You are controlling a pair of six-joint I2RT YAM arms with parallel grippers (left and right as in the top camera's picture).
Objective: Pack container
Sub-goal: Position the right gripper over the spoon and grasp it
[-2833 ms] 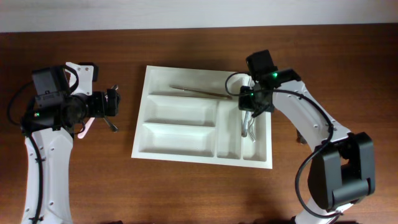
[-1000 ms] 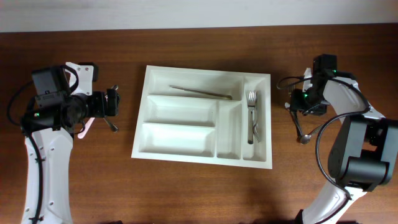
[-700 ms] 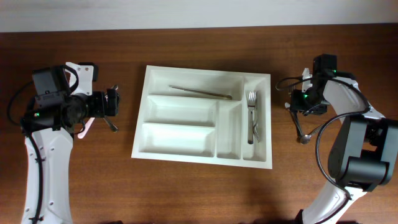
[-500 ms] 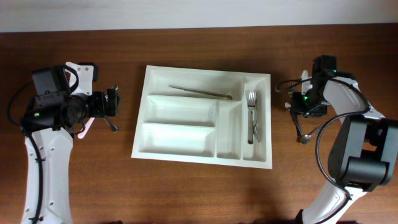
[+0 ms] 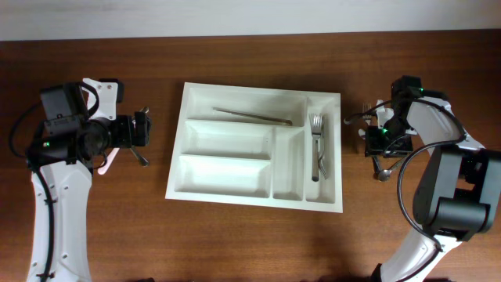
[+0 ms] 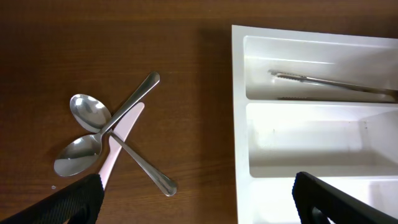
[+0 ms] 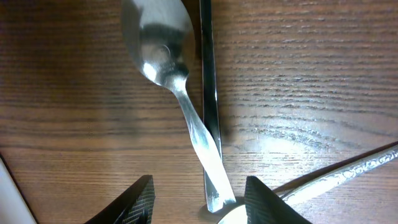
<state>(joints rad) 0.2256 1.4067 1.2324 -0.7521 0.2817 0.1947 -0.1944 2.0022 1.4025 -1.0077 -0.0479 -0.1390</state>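
Observation:
The white container (image 5: 178, 149) lies mid-table with a long thin utensil (image 5: 252, 116) in its top compartment and forks (image 5: 317, 145) in its right vertical one. My right gripper (image 5: 381, 145) is open just right of it, low over loose cutlery. In the right wrist view its fingers (image 7: 199, 208) straddle the handle end of a spoon (image 7: 155, 37) that crosses a dark thin utensil (image 7: 208, 93). My left gripper (image 5: 143, 129) is open and empty left of the container. In the left wrist view its fingers (image 6: 199, 205) sit at the bottom corners, the left one below two crossed spoons (image 6: 90, 112) and the right one over the container (image 6: 239, 124).
A pale pink-handled utensil (image 6: 118, 140) lies under the crossed spoons. A patterned handle (image 7: 348, 174) lies at the lower right of the right wrist view. The container's two other long compartments and its inner vertical one hold nothing.
My right gripper left the forks in the container's right compartment, moved out to the right, and came down over the loose cutlery there. The left arm has not moved.

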